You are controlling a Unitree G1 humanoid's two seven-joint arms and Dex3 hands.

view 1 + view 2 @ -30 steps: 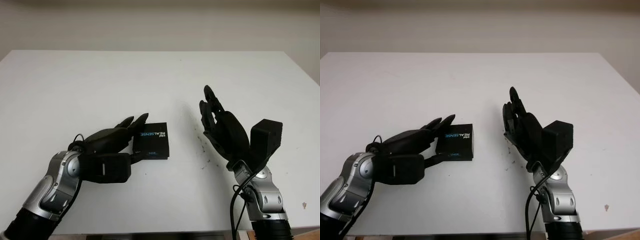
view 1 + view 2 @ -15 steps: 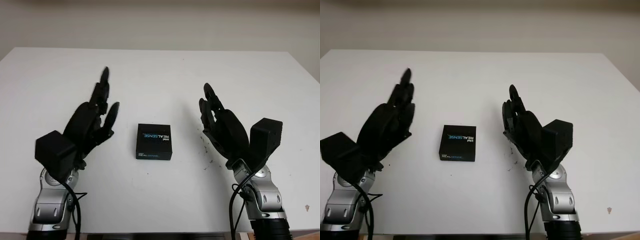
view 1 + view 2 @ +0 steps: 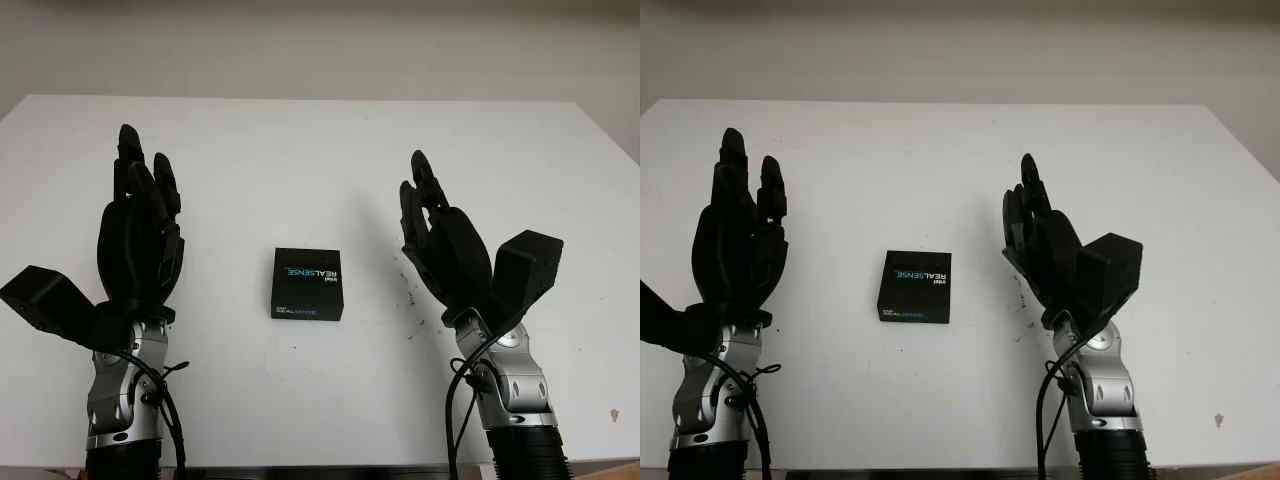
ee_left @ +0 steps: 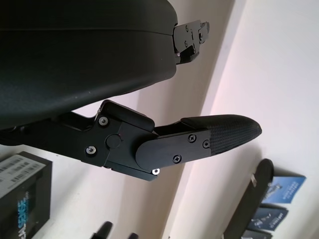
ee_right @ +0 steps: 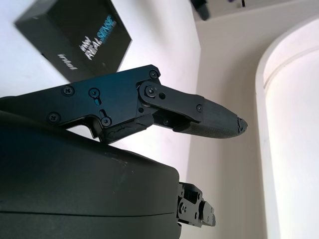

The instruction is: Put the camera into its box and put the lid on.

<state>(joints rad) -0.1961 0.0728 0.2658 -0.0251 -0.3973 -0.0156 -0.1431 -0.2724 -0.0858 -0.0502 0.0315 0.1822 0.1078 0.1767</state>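
Plain white table (image 3: 320, 140) against a beige wall, nothing fancy, and sitting pretty much in the middle of the frame is the small black box (image 3: 307, 283) with the RealSense lettering on top. Its lid looks to be on and sitting flush, so I'd guess the camera is inside, though you obviously can't see through the cardboard, so take that as a judgement call. Both hands are raised off the table on either side of the box, well apart from it. The left hand (image 3: 138, 232) is up at the left of the frame, palm facing roughly inward, holding nothing and open. The right hand (image 3: 443, 247) is at the right of the frame, tilted a bit toward the centre, also empty and open. Neither one touches the box or the table. My read on why they're held like that: it looks like a hands-off, "done" kind of pose, backed away far enough that nothing can bump the box or knock the lid askew. The box sits square-ish to the table edge, between the two hands, so either one could reach it if the lid needed a final press. There are some small dark specks on the table (image 3: 408, 290) just beside the right hand, can't tell what they are. From the right wrist view the box (image 5: 75, 32) sits flat on the table, closed.
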